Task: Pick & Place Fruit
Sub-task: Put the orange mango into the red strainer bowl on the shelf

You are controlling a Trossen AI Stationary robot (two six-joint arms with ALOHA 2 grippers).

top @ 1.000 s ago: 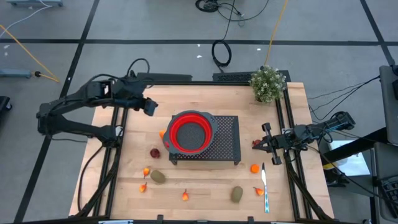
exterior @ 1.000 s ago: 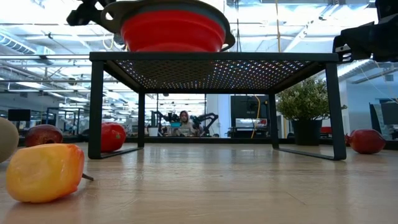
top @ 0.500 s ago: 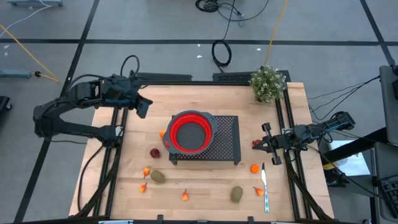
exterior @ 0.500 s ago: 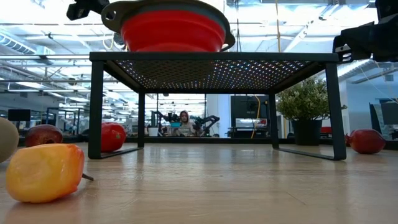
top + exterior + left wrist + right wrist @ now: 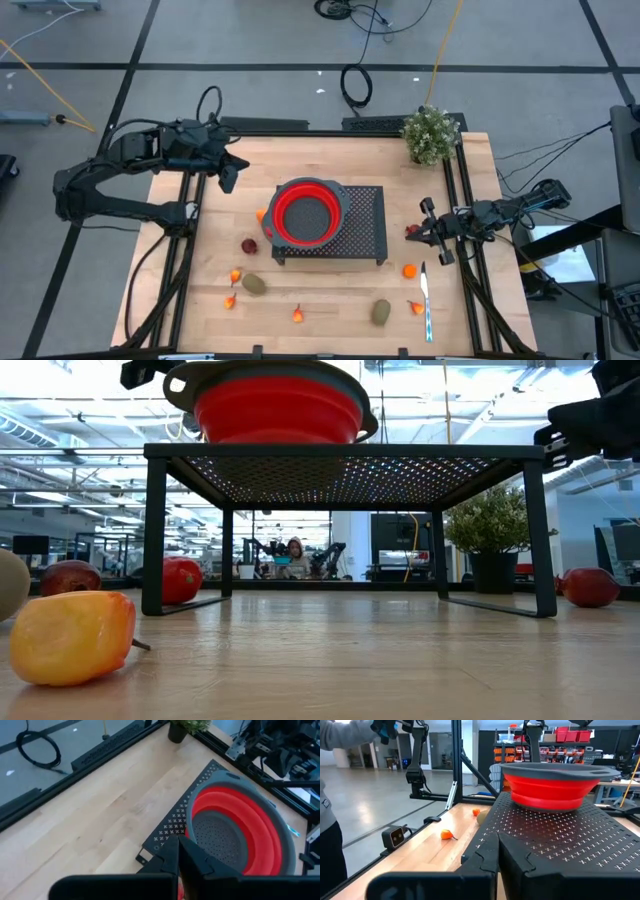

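Lying scattered on the pale wooden tabletop [image 5: 330, 160]: the fruit [image 5: 255, 285], small smooth toy pieces, brownish-green ovals, a dark red ball, tiny orange bits, spreading around and in front of a black perforated metal stand [image 5: 360, 225] bearing a red ribbed colander [image 5: 303, 214]. Hovering over the back left corner, left gripper [image 5: 228, 180], fingers pressed together, empty. Waiting at the right edge, right gripper [image 5: 428, 232], fingers likewise closed.
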